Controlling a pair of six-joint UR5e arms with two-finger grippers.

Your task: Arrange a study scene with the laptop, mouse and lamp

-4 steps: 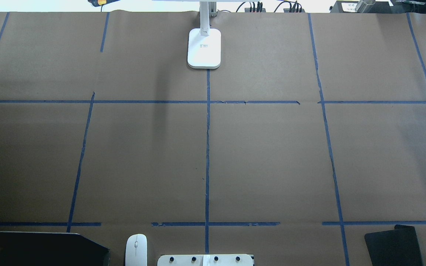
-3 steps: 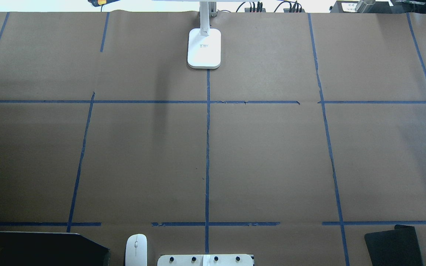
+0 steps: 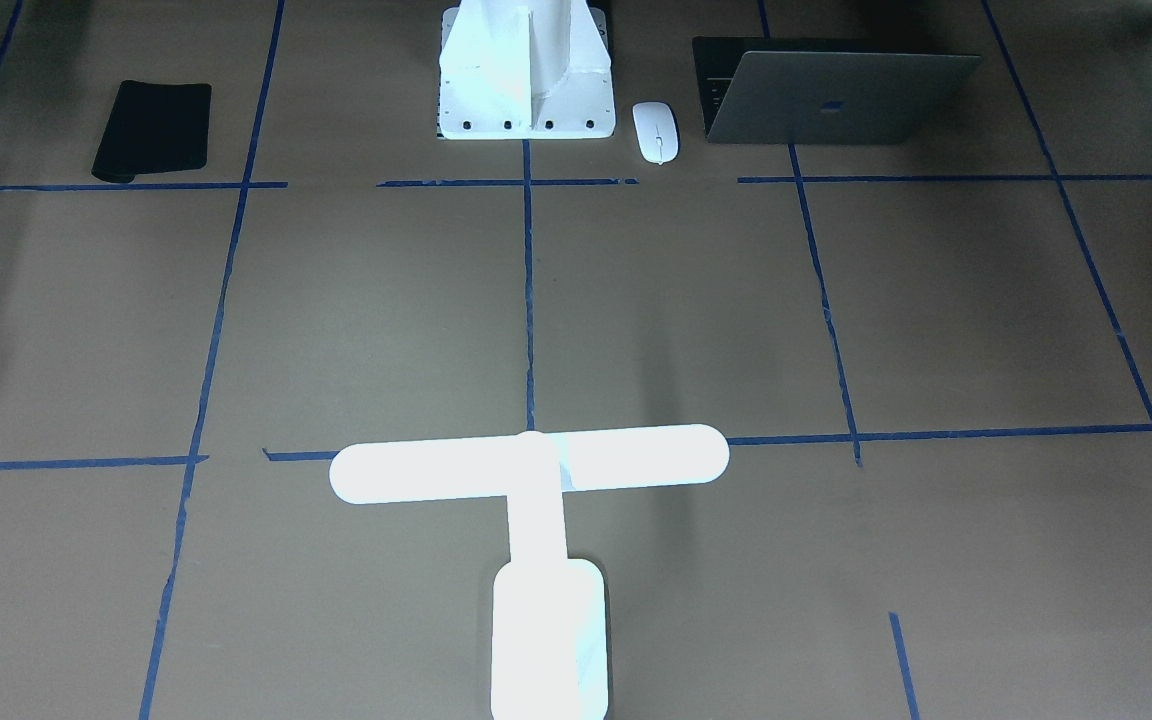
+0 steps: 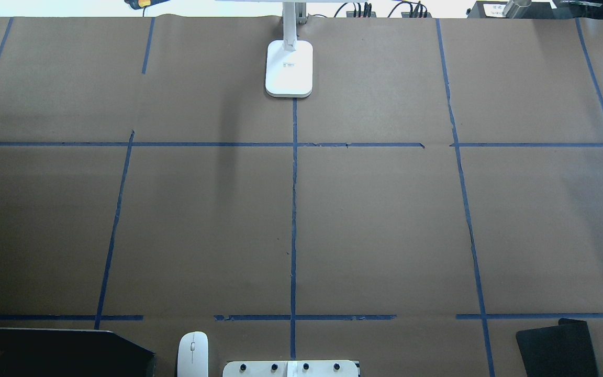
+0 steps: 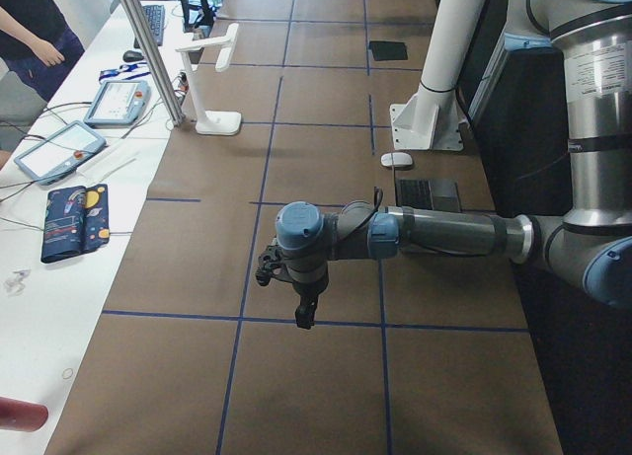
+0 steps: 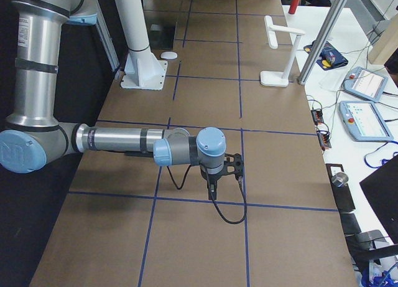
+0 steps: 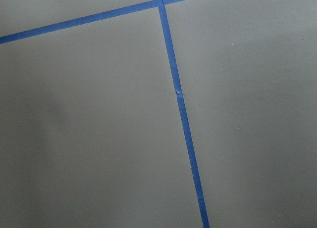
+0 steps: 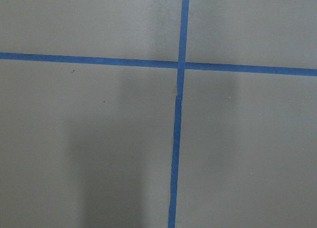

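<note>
The laptop [image 3: 836, 100] stands open at the robot's near left edge, its grey lid towards the front-facing camera; it shows dark in the overhead view [image 4: 55, 351]. The white mouse [image 3: 656, 130] lies between the laptop and the robot's base, also in the overhead view [image 4: 192, 353]. The glowing white lamp [image 3: 531, 465] stands at the far middle edge, its base [image 4: 289, 68] on the centre tape line. My left gripper [image 5: 304, 315] hangs over the table's left end. My right gripper [image 6: 212, 187] hangs over the right end. Both are apart from every object; I cannot tell whether they are open or shut.
A black mouse pad [image 4: 558, 348] lies at the near right edge. The white flared pedestal [image 3: 526, 70] with bolt holes stands at the near middle. Brown paper with blue tape lines covers the table [image 4: 385, 220]. Tablets and cables lie beyond the far edge [image 6: 364, 112].
</note>
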